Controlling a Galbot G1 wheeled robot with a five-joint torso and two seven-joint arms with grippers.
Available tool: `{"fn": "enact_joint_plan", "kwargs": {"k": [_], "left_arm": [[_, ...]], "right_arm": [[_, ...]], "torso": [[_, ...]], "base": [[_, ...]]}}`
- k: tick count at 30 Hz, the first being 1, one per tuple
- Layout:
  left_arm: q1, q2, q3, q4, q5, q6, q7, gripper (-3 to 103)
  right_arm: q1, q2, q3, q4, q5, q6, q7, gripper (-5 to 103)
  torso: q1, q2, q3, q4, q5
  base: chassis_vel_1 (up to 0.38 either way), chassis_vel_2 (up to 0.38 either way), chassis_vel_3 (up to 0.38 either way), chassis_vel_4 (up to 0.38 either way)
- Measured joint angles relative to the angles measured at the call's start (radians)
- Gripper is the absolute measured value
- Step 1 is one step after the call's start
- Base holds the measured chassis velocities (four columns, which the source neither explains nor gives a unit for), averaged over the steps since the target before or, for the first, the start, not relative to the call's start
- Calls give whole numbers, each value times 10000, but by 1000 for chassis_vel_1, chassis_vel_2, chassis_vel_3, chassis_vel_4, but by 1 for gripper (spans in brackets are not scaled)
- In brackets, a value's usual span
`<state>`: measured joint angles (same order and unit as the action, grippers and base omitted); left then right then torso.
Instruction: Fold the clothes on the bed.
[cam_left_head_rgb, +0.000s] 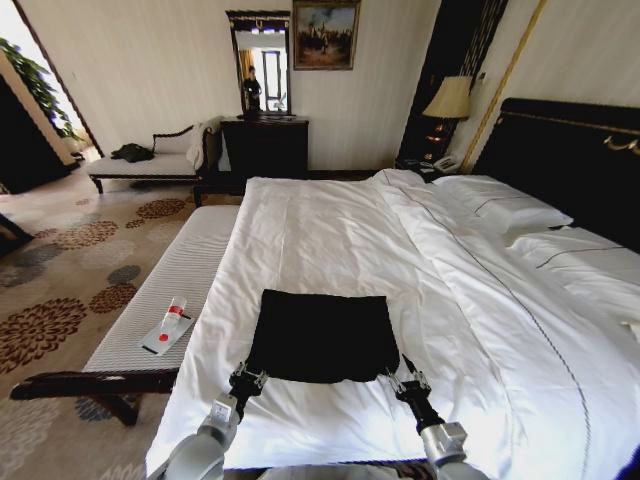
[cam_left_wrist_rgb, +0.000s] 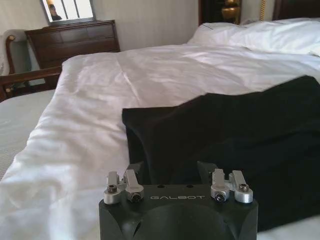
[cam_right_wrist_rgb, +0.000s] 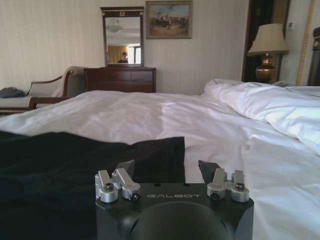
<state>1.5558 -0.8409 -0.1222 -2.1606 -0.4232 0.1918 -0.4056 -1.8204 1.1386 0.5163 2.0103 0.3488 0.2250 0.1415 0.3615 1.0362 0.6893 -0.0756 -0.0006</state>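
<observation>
The clothes (cam_left_head_rgb: 322, 335), a black T-shirt, lie as a flat rectangle on the white duvet of the bed (cam_left_head_rgb: 330, 230), near its foot; no lettering shows. My left gripper (cam_left_head_rgb: 248, 380) sits at the cloth's near left corner and my right gripper (cam_left_head_rgb: 405, 381) at its near right corner. In the left wrist view the left gripper (cam_left_wrist_rgb: 170, 167) is open, with the black cloth (cam_left_wrist_rgb: 230, 135) lying between its fingers. The right gripper (cam_right_wrist_rgb: 167, 167) is open too, and the edge of the cloth (cam_right_wrist_rgb: 75, 160) ends between its fingers.
A striped bench (cam_left_head_rgb: 190, 265) runs along the bed's left side and carries a small bottle (cam_left_head_rgb: 176, 312) and a card (cam_left_head_rgb: 163, 340). Pillows (cam_left_head_rgb: 500, 205) lie at the headboard on the right. A dark dresser (cam_left_head_rgb: 265, 145), a chaise (cam_left_head_rgb: 150, 160) and a lamp (cam_left_head_rgb: 450, 98) stand by the far wall.
</observation>
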Motion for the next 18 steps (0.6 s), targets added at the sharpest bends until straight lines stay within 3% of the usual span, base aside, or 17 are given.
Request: {"fn": "enact_joint_plan", "kwargs": {"k": [1,4,6,7,10,18], "left_arm": [[0,0,0,0,0,0,0,60],[-601,-123,-257,264,-904,0,-182,77],[-766,-155,-293,364,-1205,9,-189,82],[-919,-181,-298,473,-1427,24,-189,82],[-1861,-360,-126,1196,-2120,38,-172,97],[-4104,-1243,93,2754,-3465,137,-5,100]], "right_arm": [[0,0,0,0,0,0,0,70],[329,-109,188,460,772,-462,273,85],[489,-135,209,569,913,-608,378,85],[587,-152,219,623,995,-695,442,90],[973,-317,272,745,1355,-1118,739,100],[1062,-337,411,644,1451,-1433,1002,100]], "torso": [[0,0,0,0,0],[1,0,1,-1,-1],[2,0,1,0,-1],[2,0,1,2,0],[2,0,1,3,1],[3,-1,2,-2,1]], "base": [[0,0,0,0],[0,0,0,0],[0,0,0,0],[0,0,0,0],[0,0,0,0],[0,0,0,0]]}}
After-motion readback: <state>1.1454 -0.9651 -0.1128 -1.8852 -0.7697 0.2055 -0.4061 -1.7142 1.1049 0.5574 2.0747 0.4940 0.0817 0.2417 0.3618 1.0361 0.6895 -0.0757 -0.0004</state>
